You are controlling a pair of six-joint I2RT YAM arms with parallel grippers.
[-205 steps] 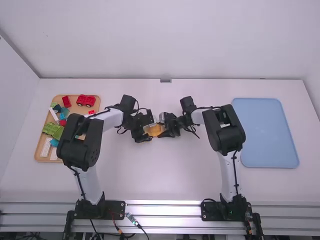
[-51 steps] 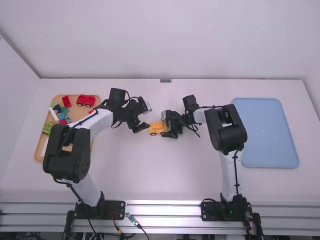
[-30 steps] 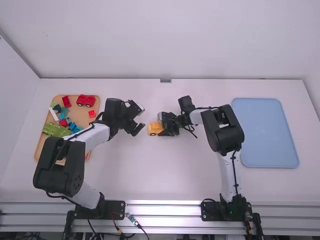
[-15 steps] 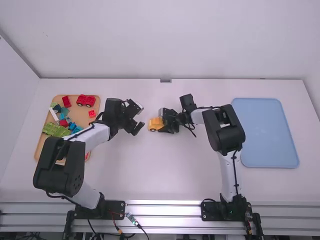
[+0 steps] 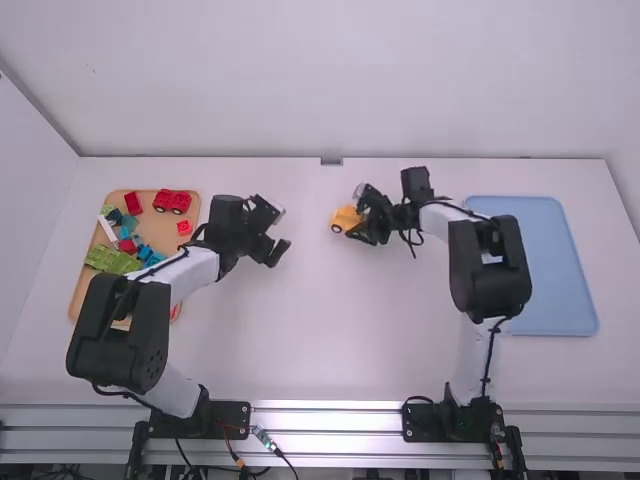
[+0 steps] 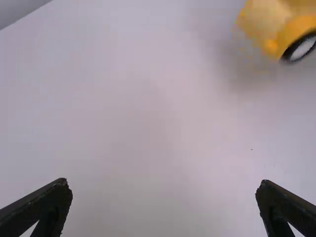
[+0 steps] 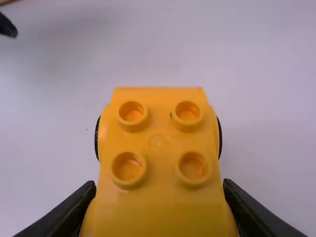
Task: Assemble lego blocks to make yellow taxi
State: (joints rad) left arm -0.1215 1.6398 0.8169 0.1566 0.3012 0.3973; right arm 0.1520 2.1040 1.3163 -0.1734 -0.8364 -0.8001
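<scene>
1. The yellow taxi [image 5: 343,218] is in the far half of the worktop [image 5: 330,345], a little right of its middle. Its wheels are off the surface.
2. The right gripper [image 5: 361,214] is closed on the taxi, one finger against each side, as the right wrist view shows. That view also shows four round studs [image 7: 129,167] on the taxi's yellow top, set two by two, with part of a dark wheel on either side.
3. The left gripper [image 5: 281,231] is open and holds nothing, its fingers wide apart. It is left of the taxi and apart from it, between the taxi and the wooden tray [image 5: 76,306]. In the left wrist view, one black-rimmed wheel [image 6: 302,48] with a pale centre shows on the taxi.
4. The wooden tray is near the worktop's left edge. Along the tray's far edge are a red wheeled piece [image 5: 171,201], towards the far right corner, and a red block [image 5: 133,203] to its left.
5. A long white piece [image 5: 106,231] and green pieces [image 5: 110,260] are by the tray's left edge. Blue pieces [image 5: 149,255] are just right of the green ones, and a small red block [image 5: 184,227] is near the right edge.
6. The blue tray [image 5: 550,280] is near the worktop's right edge. The right arm [image 5: 490,265] passes over the tray's left edge and hides part of it.
</scene>
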